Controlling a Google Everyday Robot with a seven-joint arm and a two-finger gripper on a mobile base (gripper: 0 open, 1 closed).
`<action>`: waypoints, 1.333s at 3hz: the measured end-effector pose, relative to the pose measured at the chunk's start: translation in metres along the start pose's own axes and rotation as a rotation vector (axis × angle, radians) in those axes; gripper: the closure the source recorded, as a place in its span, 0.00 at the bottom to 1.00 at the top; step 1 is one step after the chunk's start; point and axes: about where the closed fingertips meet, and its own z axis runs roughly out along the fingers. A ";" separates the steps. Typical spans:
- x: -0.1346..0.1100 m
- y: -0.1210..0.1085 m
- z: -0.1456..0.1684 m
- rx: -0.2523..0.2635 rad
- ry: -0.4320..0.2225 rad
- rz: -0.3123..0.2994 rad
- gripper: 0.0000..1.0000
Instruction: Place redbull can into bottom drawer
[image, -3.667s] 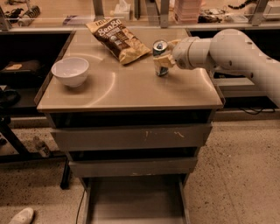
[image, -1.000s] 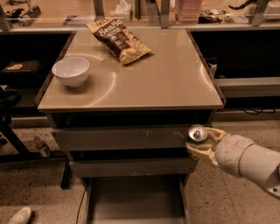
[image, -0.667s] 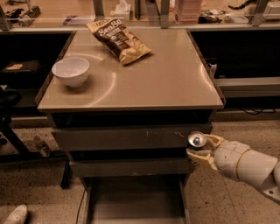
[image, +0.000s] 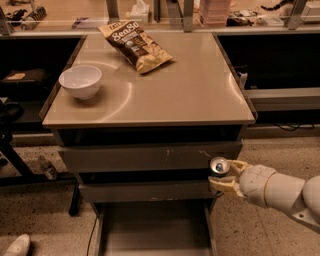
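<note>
The hand is clenched on the redbull can — upright, by the middle drawer's right end, above the open bottom drawer.

Shiny metal redbull can in smooth plastic pincer — beside matt grey drawer front; tabletop glossy.

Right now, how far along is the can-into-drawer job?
Done: the redbull can is off the tabletop, and the bottom drawer stands pulled out. In hand: the gripper holds the can, up and to the right of that drawer. Left: carry it over the drawer floor, lower, release.
</note>
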 end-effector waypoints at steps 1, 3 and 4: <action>0.032 0.002 0.021 -0.084 0.008 0.026 1.00; 0.128 0.017 0.068 -0.243 -0.033 0.004 1.00; 0.166 0.034 0.083 -0.263 -0.048 -0.018 1.00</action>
